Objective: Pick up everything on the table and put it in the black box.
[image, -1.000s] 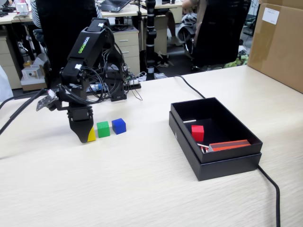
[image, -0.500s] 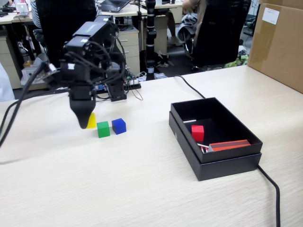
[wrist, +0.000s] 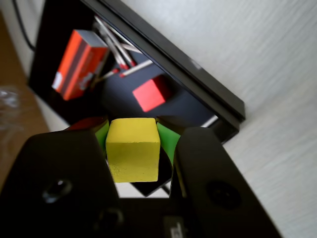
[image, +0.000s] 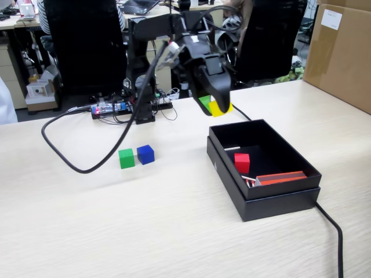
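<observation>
Black gripper w/ green-lined pads is up in the air above the far middle of the pale wood-grain desk, just past the far-left corner of the open black rectangular cardboard box. Jaws closed partway, clamped on a yellow wooden cube; wrist view shows the cube squeezed between both green pads, its top face clear of them, and the box below and ahead of the gripper.

Box sits twd the right side of the desk, nearer the front edge than the back. Inside: red cube approx mid-floor, orange-red matchbox along the near wall, a few loose matchsticks beside it, one more stick near the far-left inner corner.

Still on the desk, left of centre: green cube and blue cube, side by side, nearly touching, well apart from the box.

Black cable loops over the left part of the desk; another cable runs off the front-right corner from behind the box.
</observation>
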Controlling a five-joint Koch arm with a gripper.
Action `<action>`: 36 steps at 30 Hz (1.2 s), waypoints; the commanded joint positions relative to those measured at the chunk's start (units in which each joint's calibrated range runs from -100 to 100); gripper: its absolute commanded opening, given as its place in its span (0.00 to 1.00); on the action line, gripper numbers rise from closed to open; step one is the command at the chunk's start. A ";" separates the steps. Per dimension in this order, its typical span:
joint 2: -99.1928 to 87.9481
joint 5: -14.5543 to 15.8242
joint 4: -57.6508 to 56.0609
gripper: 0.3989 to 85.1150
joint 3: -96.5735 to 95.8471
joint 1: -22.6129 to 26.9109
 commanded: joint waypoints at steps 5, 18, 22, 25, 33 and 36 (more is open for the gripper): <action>12.34 3.13 -0.98 0.12 7.14 3.47; 26.22 4.25 -2.02 0.35 7.51 4.15; 25.42 4.25 -4.01 0.48 9.95 3.57; 19.34 4.20 -4.18 0.49 10.32 2.78; -14.51 -0.44 -6.95 0.49 -3.01 -7.18; -20.48 -3.13 -6.95 0.53 -11.44 -11.72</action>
